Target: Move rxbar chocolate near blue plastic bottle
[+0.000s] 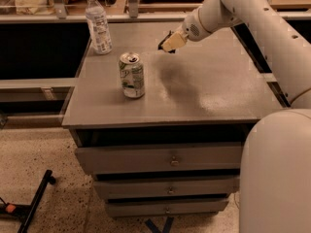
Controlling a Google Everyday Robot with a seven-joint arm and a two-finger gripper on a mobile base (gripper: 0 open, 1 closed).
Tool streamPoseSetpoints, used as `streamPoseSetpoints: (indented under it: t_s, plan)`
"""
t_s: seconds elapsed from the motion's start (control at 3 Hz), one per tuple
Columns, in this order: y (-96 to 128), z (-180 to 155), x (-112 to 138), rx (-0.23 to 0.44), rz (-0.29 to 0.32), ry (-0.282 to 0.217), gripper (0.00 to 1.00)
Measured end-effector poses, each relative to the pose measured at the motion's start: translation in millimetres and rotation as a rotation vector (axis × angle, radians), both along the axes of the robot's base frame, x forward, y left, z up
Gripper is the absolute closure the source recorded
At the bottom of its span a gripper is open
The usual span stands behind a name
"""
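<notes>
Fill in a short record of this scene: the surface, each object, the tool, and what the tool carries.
surface: grey table top above a stack of drawers
blue plastic bottle: upright, white cap, far left corner of the top
soda can: upright, front left, nearer the camera than the bottle
tool: raised over the far middle of the top, right of the bottle
rxbar chocolate: only a dark sliver shows, apparently gripped in the tool, off the table
bar to bottle: apart; bar not yet set down

Hand [167,43] behind can [131,75], right of bottle [98,23]
</notes>
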State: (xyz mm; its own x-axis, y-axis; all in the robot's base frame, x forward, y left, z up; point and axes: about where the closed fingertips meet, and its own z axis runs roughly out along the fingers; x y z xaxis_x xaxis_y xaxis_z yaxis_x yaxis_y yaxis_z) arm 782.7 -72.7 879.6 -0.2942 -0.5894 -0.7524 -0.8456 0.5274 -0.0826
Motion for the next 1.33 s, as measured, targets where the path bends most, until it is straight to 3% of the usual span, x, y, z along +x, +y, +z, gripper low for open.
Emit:
streamPoseSetpoints:
  t_s: [0.67,1.33]
  plan:
    - [57.1,-29.7,4.5,0.065,0.111,0.059,1.00]
    - [99.4,-30.6,15.5,0.050,0.159,0.054,1.00]
